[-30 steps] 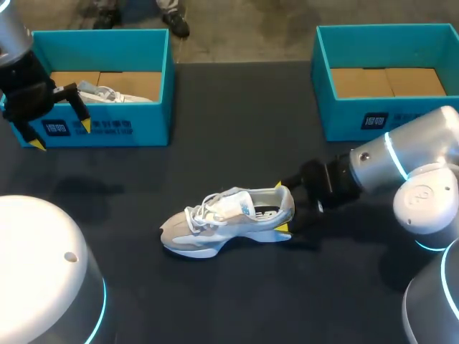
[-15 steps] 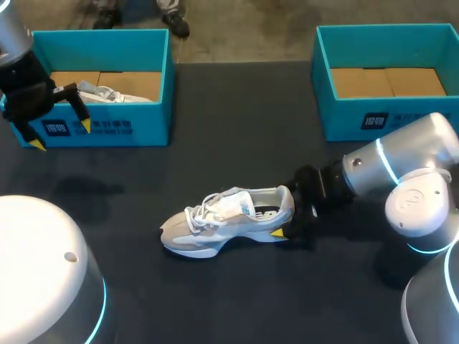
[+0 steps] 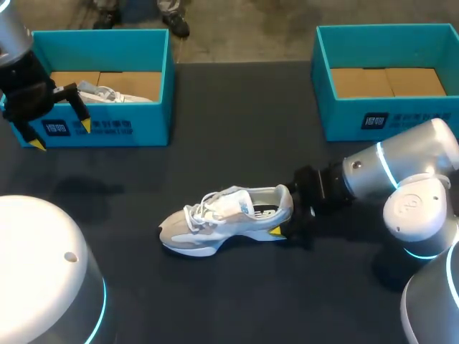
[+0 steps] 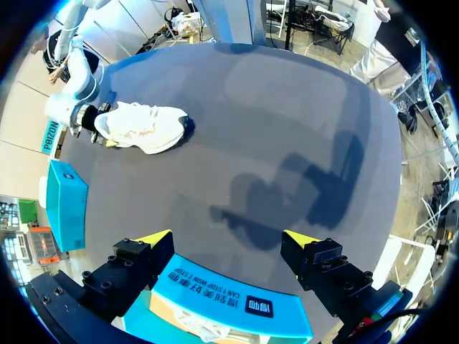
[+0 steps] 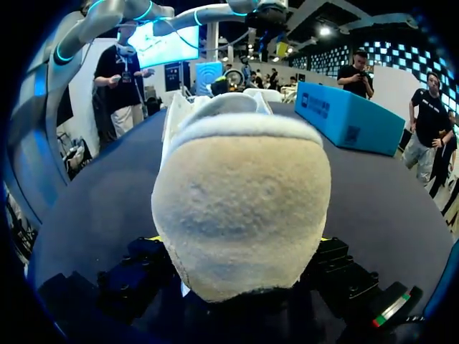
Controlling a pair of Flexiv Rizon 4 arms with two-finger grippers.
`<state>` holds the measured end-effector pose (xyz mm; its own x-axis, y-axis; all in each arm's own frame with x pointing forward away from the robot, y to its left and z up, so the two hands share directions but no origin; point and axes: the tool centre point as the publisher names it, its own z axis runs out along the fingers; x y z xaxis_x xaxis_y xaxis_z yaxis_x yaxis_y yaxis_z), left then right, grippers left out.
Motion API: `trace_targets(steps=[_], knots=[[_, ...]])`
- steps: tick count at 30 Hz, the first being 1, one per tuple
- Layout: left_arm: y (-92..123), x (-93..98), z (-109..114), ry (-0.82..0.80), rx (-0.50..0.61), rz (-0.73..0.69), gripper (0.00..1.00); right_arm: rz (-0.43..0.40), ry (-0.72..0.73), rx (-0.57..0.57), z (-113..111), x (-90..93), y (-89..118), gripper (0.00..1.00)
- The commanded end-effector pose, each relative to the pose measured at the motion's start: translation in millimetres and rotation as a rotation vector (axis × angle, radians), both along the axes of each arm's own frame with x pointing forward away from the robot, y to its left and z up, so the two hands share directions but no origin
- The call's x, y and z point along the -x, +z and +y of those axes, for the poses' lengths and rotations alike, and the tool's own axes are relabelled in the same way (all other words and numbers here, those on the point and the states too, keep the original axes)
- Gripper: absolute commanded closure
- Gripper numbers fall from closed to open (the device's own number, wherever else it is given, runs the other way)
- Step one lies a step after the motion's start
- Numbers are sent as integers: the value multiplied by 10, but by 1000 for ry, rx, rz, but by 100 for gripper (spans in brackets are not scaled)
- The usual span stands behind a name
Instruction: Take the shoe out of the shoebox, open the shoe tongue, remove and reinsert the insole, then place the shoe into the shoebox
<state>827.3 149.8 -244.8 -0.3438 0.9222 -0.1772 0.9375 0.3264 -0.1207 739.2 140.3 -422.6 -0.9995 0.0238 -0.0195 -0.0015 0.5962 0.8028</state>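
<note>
Shoe (image 3: 226, 222) first: it stands upright on its sole near the middle of the dark table (image 3: 237, 143), toe to the left, heel to the right, laces loose over the tongue. It is outside both boxes and well apart from each.

From where I sit, my right gripper (image 3: 281, 209) has come in low from the right and sits at the heel. In the right wrist view the fuzzy heel of the shoe (image 5: 240, 208) fills the whole gap of that gripper (image 5: 240, 242), with a black finger block tight against each side and only slivers of yellow showing past it, so I read it as clamped on the heel. In the head view one yellow tip shows on the near side by the sole. The far one is hidden behind the shoe.

My left gripper (image 3: 59, 135) hangs over the near wall of the left shoebox (image 3: 150, 125), spread wide and holding nothing. Its own view shows the gripper (image 4: 228, 240) straddling the blue wall (image 4: 229, 304), with the shoe (image 4: 140, 127) far ahead of it across the table. A second white shoe (image 3: 107, 93) lies inside that box on its brown cardboard floor.

At the far right stands the right shoebox (image 3: 430, 118), its brown cardboard floor showing.
</note>
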Motion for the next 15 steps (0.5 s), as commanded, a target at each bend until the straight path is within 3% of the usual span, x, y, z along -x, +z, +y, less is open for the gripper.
trace_targets(steps=[1, 15], knots=[[0, 5, 0, 0, -2, -2, 0, -21, -46, -4, -15, 56, 15, 100], [0, 5, 0, 0, -2, -2, 0, -44, -122, 3, -201, 33, 62, 100]])
